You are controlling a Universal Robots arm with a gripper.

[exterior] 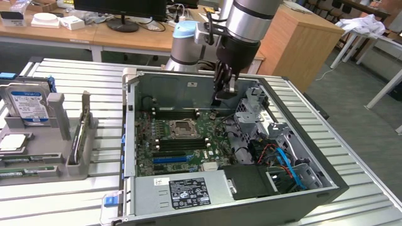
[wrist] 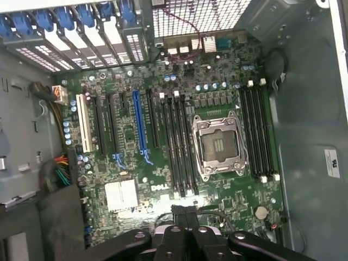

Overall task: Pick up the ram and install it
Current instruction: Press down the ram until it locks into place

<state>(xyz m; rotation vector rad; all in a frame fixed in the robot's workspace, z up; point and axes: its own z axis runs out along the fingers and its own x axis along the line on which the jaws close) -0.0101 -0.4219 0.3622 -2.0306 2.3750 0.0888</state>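
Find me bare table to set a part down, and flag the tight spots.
Free: table slats nearest the camera by the grey holder, slats beyond the holder beside the case, and the strip on the exterior view's right of the case. Crowded: inside the case, board and cables packed, gripper hanging over the board. The holder carries a hard drive.

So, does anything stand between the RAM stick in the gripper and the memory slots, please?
Nothing visible does. The gripper holds the RAM stick above the open case, and the memory slots beside the CPU socket lie empty and uncovered.
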